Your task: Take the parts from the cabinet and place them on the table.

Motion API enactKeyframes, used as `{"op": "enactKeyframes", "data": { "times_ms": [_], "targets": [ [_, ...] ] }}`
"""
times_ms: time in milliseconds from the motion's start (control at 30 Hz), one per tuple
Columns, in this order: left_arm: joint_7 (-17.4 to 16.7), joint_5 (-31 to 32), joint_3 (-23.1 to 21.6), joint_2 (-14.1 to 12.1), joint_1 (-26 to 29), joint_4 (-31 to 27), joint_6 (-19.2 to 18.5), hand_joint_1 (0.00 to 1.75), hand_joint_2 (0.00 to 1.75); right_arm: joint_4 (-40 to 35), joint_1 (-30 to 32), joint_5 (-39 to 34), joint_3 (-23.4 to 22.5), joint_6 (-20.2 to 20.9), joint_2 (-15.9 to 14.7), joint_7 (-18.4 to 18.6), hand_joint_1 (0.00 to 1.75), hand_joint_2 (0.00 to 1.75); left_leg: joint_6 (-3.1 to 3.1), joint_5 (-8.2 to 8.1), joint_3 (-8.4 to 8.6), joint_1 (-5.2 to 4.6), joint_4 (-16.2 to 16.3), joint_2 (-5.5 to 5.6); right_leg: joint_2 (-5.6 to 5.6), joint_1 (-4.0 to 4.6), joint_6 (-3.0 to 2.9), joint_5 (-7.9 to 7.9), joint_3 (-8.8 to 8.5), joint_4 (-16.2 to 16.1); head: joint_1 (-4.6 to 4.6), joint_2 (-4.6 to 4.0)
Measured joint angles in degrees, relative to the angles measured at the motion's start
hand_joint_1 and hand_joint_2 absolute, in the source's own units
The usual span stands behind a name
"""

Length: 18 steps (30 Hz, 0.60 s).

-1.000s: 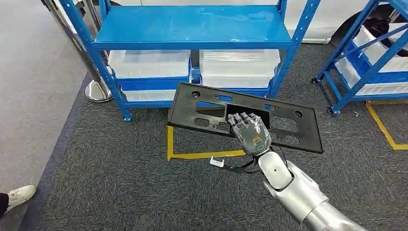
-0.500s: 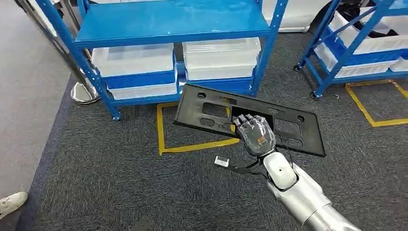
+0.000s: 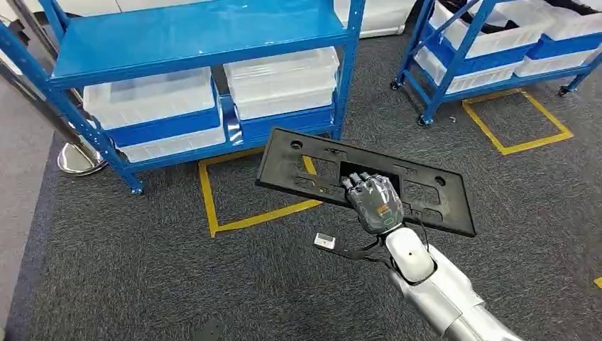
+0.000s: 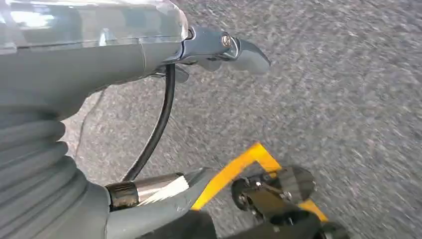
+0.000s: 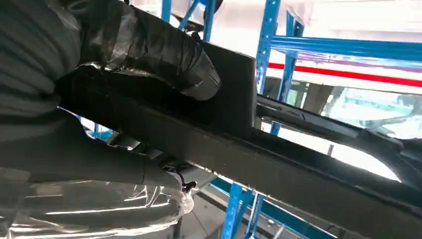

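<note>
Black panel point(image 3: 365, 181): off the rack point(image 3: 192, 42), carried over carpet, right hand point(image 3: 374, 201) gripping its central opening; left hand's point(image 4: 74, 64) fingers cannot be told; table placement outstanding.

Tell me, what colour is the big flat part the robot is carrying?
Black. The flat part shows best in the head view.
</note>
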<state>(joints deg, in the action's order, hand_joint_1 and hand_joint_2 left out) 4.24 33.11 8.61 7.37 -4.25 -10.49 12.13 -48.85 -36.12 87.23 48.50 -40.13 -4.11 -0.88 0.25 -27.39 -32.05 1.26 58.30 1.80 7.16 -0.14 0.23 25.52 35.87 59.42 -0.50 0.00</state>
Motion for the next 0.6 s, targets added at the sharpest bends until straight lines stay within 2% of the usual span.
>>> {"op": "enactKeyframes", "data": {
  "times_ms": [33,67,100,167,200,233,267,300,333,367,400,467,500,533,567,600],
  "targets": [
    [-0.09,0.09,0.04,0.02,-0.04,-0.02,0.13,0.0,1.75,0.2,0.11,-0.09,-0.2,0.0,-0.11,-0.22,1.75,1.75,0.57,0.35,0.13,0.14,-0.36,-0.76,-1.75,-0.18,0.01,0.89,0.46,0.77,0.04,0.0],
    [-0.09,0.13,0.04,0.06,-0.07,-0.02,0.17,0.0,1.75,0.31,-0.06,-0.09,-0.33,0.0,-0.11,-0.48,1.75,1.75,1.14,0.46,0.14,0.15,-0.67,-1.16,-4.36,-0.06,0.4,2.44,1.44,2.82,-0.51,0.0],
    [-0.09,0.13,0.04,0.09,-0.05,-0.02,0.17,0.0,1.75,0.39,-0.22,-0.11,-0.41,0.0,-0.09,-0.48,1.75,1.75,1.28,0.51,0.07,0.07,-0.67,-1.77,-5.8,-0.23,0.8,4.55,3.29,6.84,-0.54,0.0],
    [-0.11,0.15,0.09,0.09,0.18,-0.02,0.11,0.0,1.75,0.68,-0.22,-0.11,-0.48,0.0,-0.04,-0.5,1.75,1.75,1.33,0.47,0.02,0.02,-0.56,-3.15,-6.64,-0.58,1.35,7.74,7.21,15.13,-0.55,0.0],
    [-0.11,0.2,0.09,0.09,0.24,-0.02,0.13,0.0,1.75,0.81,-0.16,-0.11,-0.48,0.0,-0.02,-0.61,1.75,1.75,1.35,0.44,0.0,0.01,-0.48,-3.83,-6.83,-0.74,1.5,7.86,8.24,17.29,-0.52,0.0],
    [-0.11,0.31,0.09,0.09,0.24,-0.02,0.13,0.0,1.75,0.94,-0.11,-0.11,-0.48,0.02,-0.02,-0.61,1.75,1.75,1.33,0.37,0.01,0.01,-0.4,-4.45,-6.97,-0.82,1.59,6.57,7.82,16.44,-0.55,0.0],
    [-0.11,0.37,0.09,0.11,0.18,-0.02,0.13,0.0,1.75,1.09,-0.12,-0.11,-0.52,0.02,-0.02,-0.61,1.75,1.75,1.32,0.21,0.05,0.02,-0.28,-5.04,-7.26,-0.82,1.54,4.1,5.95,12.67,-0.55,0.0],
    [-0.11,0.46,0.09,0.11,0.15,-0.02,0.13,0.0,1.75,1.14,-0.17,-0.11,-0.68,0.02,-0.02,-0.61,1.75,1.75,1.19,0.05,0.17,0.02,-0.2,-5.53,-7.92,-0.78,1.34,1.56,3.29,7.6,-0.57,0.0],
    [-0.11,0.46,0.09,0.2,0.15,-0.02,0.15,0.0,1.75,1.16,-0.23,-0.11,-0.87,0.02,-0.02,-0.61,1.75,1.75,0.95,-0.14,0.36,-0.02,-0.11,-5.98,-9.43,-0.61,1.03,-0.53,0.51,2.42,-0.55,0.0],
    [-0.11,0.46,0.13,0.22,0.23,-0.02,0.22,0.0,1.75,1.18,-0.37,0.0,-1.14,0.02,-0.02,-0.57,1.75,1.75,0.69,-0.28,0.34,-0.44,-0.13,-6.43,-12.95,0.39,0.63,0.61,-0.53,0.42,-0.57,0.0],
    [-0.09,0.48,0.13,0.26,0.28,-0.02,0.37,0.0,1.75,1.25,-0.6,0.24,-1.33,0.02,-0.02,-0.57,1.75,1.75,0.46,-0.4,0.19,-0.73,0.11,-6.9,-12.63,0.75,0.17,0.39,-0.39,-0.37,-0.53,0.0],
    [-0.09,0.5,0.17,0.26,0.39,-0.02,0.63,0.0,1.75,1.49,-0.59,0.46,-1.62,0.02,-0.13,-0.57,1.75,1.75,0.1,-0.53,0.5,-1.04,-0.2,-8.44,-11.15,0.71,0.0,0.41,0.02,-0.06,-0.48,0.0],
    [-0.09,0.57,0.17,0.28,0.46,-0.02,0.7,0.0,1.75,1.71,-0.58,0.57,-1.79,0.02,-0.22,-0.63,1.75,1.75,-0.15,-0.63,0.69,-1.04,-0.17,-9.26,-10.34,0.59,-0.39,0.18,0.11,-0.26,-0.48,0.0],
    [-0.09,0.63,0.17,0.3,0.44,-0.02,0.74,0.0,1.75,1.79,-0.56,0.81,-2.01,0.0,-0.24,-0.65,1.75,1.75,-0.55,-1.48,0.32,-0.79,0.21,-8.88,-9.66,-0.05,-0.88,-0.15,-0.14,-0.77,-0.46,0.0],
    [-0.09,0.66,0.18,0.3,0.44,-0.02,0.76,0.0,1.75,1.84,-0.7,1.03,-2.32,0.0,-0.28,-0.65,1.75,1.75,-0.69,-2.94,-0.12,-0.65,1.92,-5.91,-8.92,-0.01,-1.28,-0.37,-0.09,-0.9,-0.48,0.0],
    [-0.09,0.72,0.2,0.3,0.47,-0.02,0.76,0.0,1.75,1.99,-0.9,1.2,-2.64,0.02,-0.2,-0.65,1.75,1.75,-0.61,-5.27,-1.77,-0.6,5.75,-3.88,-8.32,-0.04,-1.66,-0.47,0.08,-0.88,-0.46,0.0]
  ]
}}
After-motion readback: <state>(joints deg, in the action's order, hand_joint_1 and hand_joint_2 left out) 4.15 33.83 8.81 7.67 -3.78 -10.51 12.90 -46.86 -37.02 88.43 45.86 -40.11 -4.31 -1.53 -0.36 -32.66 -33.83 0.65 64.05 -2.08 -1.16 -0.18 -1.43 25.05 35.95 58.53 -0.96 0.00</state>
